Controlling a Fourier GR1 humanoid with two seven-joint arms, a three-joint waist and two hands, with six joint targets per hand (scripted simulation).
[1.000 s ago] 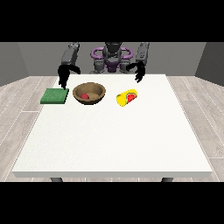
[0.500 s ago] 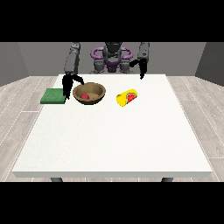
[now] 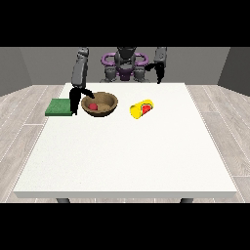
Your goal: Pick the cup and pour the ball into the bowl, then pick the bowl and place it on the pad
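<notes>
Bowl [image 3: 100, 104]: one brown bowl is seen on the white table [image 3: 127, 156], near the far edge, left of centre in the view.
Ball [image 3: 93, 106]: one red ball is seen lying inside the bowl.
Cup [image 3: 141, 108]: one yellow cup is seen on its side, right of the bowl and apart from it, its reddish inside turned towards the camera.
Pad [image 3: 59, 107]: one green pad is seen flat at the table's left edge, just beside the bowl.
Hand at the view's left [image 3: 76, 98]: it is lowered between pad and bowl; one digit is stretched over the bowl's far-left rim, and contact cannot be told. The fingers hang down beside the pad; how far they are curled cannot be told.
Hand at the view's right [image 3: 157, 71]: it is raised over the far edge of the table, holding nothing; its finger state cannot be told.
Change: the hand at the view's left has come lower and closer to the bowl's rim than half a second ago; bowl, cup and pad are unmoved.
</notes>
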